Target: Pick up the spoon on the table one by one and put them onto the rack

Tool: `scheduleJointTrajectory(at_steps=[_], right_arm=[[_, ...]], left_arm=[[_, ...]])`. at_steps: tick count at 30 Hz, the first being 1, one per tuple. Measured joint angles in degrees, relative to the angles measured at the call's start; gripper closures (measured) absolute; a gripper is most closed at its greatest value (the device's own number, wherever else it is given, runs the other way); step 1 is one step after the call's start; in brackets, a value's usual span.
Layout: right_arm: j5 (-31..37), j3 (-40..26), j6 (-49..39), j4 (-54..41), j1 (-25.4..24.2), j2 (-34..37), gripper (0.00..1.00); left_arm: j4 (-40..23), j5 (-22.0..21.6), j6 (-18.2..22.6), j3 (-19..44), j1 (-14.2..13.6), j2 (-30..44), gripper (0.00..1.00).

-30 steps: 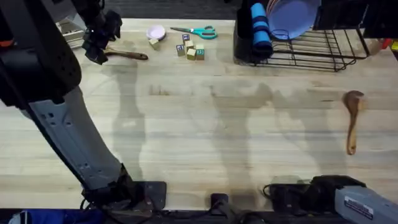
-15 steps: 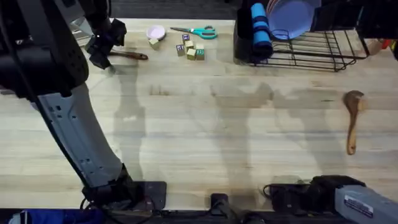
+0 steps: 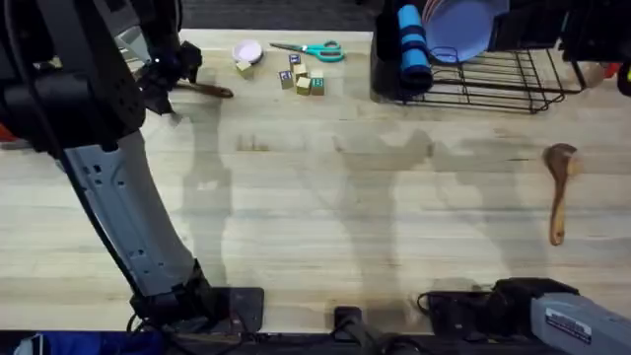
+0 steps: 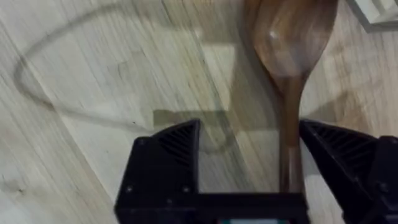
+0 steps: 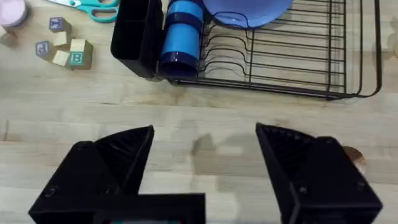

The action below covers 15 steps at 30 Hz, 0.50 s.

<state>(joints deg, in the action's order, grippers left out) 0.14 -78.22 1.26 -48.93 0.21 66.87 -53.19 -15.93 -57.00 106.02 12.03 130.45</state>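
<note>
Fingers of the left arm stand spread around a spoon's handle, far across the counter from the rack, so I'd centre and lower before closing; the right arm's fingers hang spread nearer the rack, where a second spoon waits.

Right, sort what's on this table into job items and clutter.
Job:
brown wooden spoon between the left hand's fingers
second brown wooden spoon, right side
black wire dish rack

Clutter:
teal-handled scissors
small lettered wooden blocks
blue cylindrical cup
lavender plate
</note>
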Motion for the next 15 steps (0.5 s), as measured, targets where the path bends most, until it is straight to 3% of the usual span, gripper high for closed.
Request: scheduleJointTrajectory(at_steps=[4,15], right_arm=[[0.0,0.0,0.0,0.0,0.0,0.0,0.005],[0.0,0.0,0.0,0.0,0.0,0.0,0.005]], left_arm=[[-0.6,-0.6,-0.3,0.0,0.2,0.0,0.37],[-0.4,-1.1,-0.4,0.0,0.3,0.0,0.697]])
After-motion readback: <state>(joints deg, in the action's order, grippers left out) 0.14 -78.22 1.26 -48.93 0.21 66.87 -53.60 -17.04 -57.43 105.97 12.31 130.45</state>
